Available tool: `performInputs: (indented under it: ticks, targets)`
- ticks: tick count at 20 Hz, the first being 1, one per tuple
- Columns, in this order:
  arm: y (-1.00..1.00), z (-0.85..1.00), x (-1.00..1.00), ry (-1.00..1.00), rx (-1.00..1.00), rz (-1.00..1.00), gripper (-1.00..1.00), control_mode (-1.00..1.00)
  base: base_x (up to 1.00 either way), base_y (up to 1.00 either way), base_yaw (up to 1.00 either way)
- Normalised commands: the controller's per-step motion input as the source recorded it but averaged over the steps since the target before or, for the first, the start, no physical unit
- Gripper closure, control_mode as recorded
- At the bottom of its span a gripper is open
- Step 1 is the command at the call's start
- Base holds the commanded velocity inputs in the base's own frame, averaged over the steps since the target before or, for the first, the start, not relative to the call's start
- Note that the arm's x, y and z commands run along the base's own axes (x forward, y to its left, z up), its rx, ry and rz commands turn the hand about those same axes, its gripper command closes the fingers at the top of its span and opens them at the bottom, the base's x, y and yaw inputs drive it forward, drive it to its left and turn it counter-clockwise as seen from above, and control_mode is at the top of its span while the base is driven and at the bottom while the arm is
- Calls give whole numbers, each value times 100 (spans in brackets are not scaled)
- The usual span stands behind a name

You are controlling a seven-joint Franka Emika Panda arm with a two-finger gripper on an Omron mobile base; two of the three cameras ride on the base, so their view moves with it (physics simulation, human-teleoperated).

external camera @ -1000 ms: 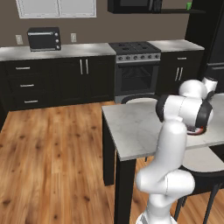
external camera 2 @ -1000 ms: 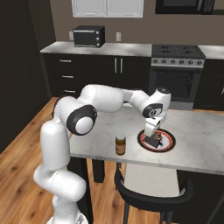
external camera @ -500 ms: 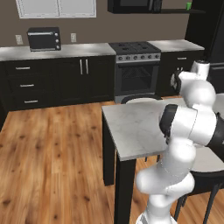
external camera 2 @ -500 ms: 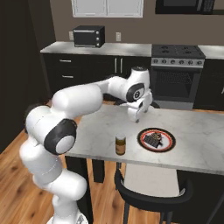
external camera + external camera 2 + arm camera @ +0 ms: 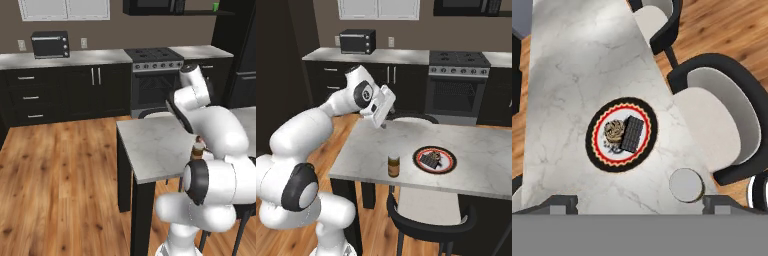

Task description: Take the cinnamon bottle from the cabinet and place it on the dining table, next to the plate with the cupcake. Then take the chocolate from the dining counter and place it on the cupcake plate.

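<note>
my fingers spread, empty, above tabletop | chocolate on plate w/ cupcake | cinnamon bottle beside plate

The counter is bare marble on most of its top, so I could pass freely there. Only the jar near the front edge and the plate just beside it stand in my way. Chairs crowd the counter's front side.

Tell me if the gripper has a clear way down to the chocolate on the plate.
Probably yes. The gripper hangs open above the table, and the chocolate lies flat and uncovered on the plate beside the cupcake. The bottle stands off to one side.
</note>
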Motion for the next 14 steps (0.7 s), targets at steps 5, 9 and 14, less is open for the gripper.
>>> performInputs:
  ticks: [5, 9, 14]
  targets:
    - [99, 17, -11, -2, -25, 8, -100, -100, 0, 0, 0]
    - [80, 8, -5, -1, -19, 5, -100, -100, 0, 0, 0]
    - [50, 0, -19, -1, -13, 0, -100, -100, 0, 0, 0]
